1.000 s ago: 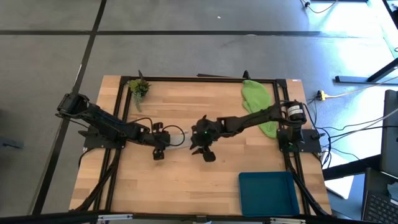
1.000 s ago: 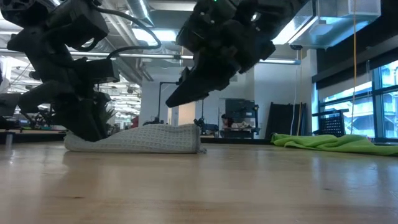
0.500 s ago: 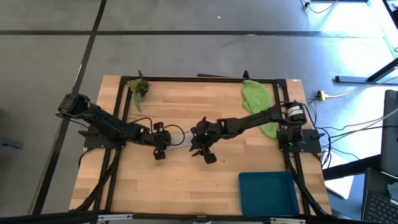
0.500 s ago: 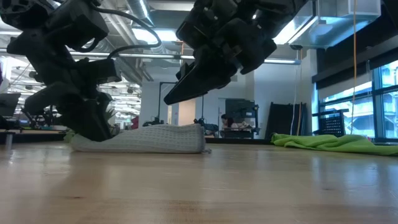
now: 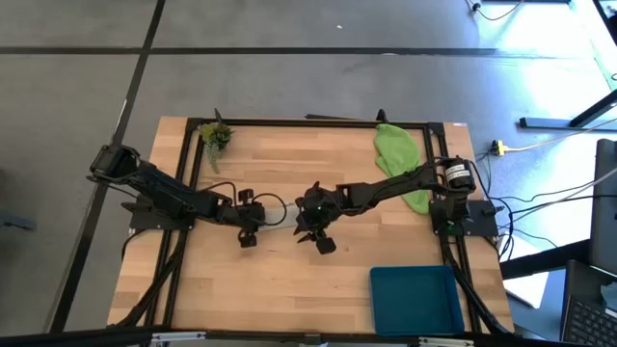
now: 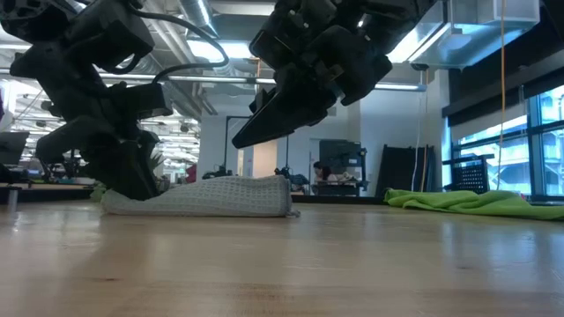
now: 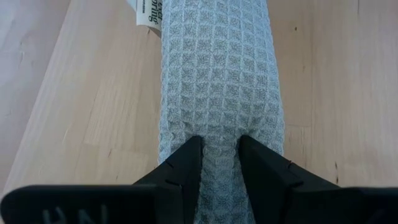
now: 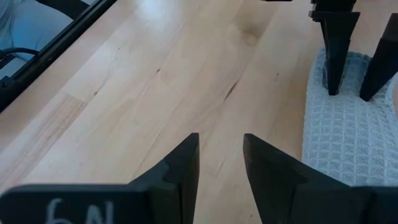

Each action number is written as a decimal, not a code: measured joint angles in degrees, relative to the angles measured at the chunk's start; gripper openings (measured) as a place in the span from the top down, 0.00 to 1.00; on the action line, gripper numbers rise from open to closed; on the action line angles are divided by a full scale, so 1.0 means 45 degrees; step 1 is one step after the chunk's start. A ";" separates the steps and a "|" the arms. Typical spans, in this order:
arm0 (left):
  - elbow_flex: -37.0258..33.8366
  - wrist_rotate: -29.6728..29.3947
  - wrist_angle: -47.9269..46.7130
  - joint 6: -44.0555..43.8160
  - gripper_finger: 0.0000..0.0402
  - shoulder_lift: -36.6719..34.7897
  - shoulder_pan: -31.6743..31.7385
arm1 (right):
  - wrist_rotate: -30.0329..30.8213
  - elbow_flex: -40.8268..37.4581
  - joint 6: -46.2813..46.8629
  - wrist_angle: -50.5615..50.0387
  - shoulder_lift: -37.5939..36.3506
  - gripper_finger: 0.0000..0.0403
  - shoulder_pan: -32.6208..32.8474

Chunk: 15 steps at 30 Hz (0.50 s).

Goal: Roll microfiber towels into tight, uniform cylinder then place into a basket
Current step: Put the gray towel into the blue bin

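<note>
The pale grey-white towel [image 5: 277, 210] lies rolled up into a flattish roll [image 6: 203, 198] on the table's middle. My left gripper [image 7: 219, 142] stands on its left end [image 6: 132, 185], shut on the cloth. My right gripper [image 6: 242, 141] hangs open above the roll's right end, clear of it, with only bare wood below its fingers [image 8: 221, 140]. The lime green towel [image 5: 403, 159] lies crumpled on the table at the far right. The teal basket [image 5: 415, 301] sits at the near right, with nothing in it. My left gripper pinches a ridge of cloth [image 7: 219, 134] on top of the roll's left end between its two fingertips. The fingers [image 8: 334, 68] come slanting down from the table's left, in line with the roll, and dent the cloth. The roll rests on the table.
A small leafy plant sprig [image 5: 215, 135] lies at the far left corner. A black frame rail [image 5: 289, 123] runs along the far edge and down both sides. Bare wood stretches along the near half, left of the basket.
My left gripper has tipped a little on the roll's left end, and the roll has slid slightly toward the table's right. My right gripper has stayed hanging above the right end.
</note>
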 joint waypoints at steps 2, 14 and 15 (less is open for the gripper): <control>0.0000 -0.0002 0.0005 -0.0005 0.73 0.0000 0.0000 | 0.0000 0.0000 0.0000 0.0000 0.0000 0.69 0.0000; 0.0015 -0.0049 0.0068 -0.0004 0.73 -0.0010 0.0005 | -0.0005 0.0000 0.0000 0.0000 0.0000 0.69 0.0000; 0.0015 -0.0049 0.0068 -0.0005 0.73 -0.0010 0.0005 | -0.0005 0.0000 0.0000 0.0000 0.0000 0.69 0.0000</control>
